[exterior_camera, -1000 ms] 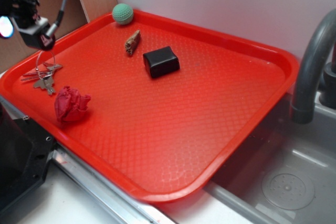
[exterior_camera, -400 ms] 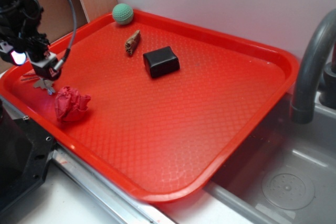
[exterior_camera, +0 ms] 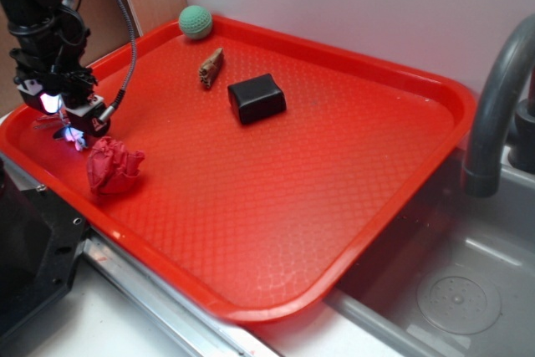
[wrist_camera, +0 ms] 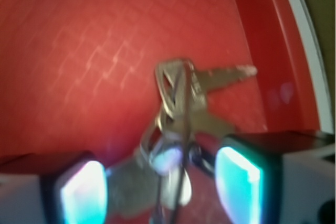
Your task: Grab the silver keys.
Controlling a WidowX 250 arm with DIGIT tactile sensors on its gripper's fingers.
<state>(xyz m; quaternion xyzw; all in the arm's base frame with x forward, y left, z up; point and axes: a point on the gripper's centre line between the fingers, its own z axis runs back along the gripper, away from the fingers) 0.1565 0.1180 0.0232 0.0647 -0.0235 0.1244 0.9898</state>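
The small bunch of grey-silver metal keys [wrist_camera: 181,108] on a thin wire ring lies on the textured floor of the flat red plastic tray [exterior_camera: 334,206], at the tray's far-left side close to its raised rim. In the wrist view the key heads and ring sit between the two glowing finger pads of the black claw [wrist_camera: 163,179], one key blade pointing away toward the rim. The pads stand apart with the keys in the gap, not yet pressed together on the metal. In the exterior view the claw [exterior_camera: 71,127] is down at the tray surface and hides most of the keys; only a small bright bit shows beneath it.

Just near of the claw lies a crumpled red paper ball [exterior_camera: 113,166], almost touching it. Farther right on the tray sit a black rectangular block [exterior_camera: 257,98] and, beside it, a short brown stick-like piece [exterior_camera: 211,68]. A green textured ball [exterior_camera: 196,21] rests at the tray's far corner. To the right, a grey curved faucet [exterior_camera: 497,106] rises above a steel sink [exterior_camera: 451,290].
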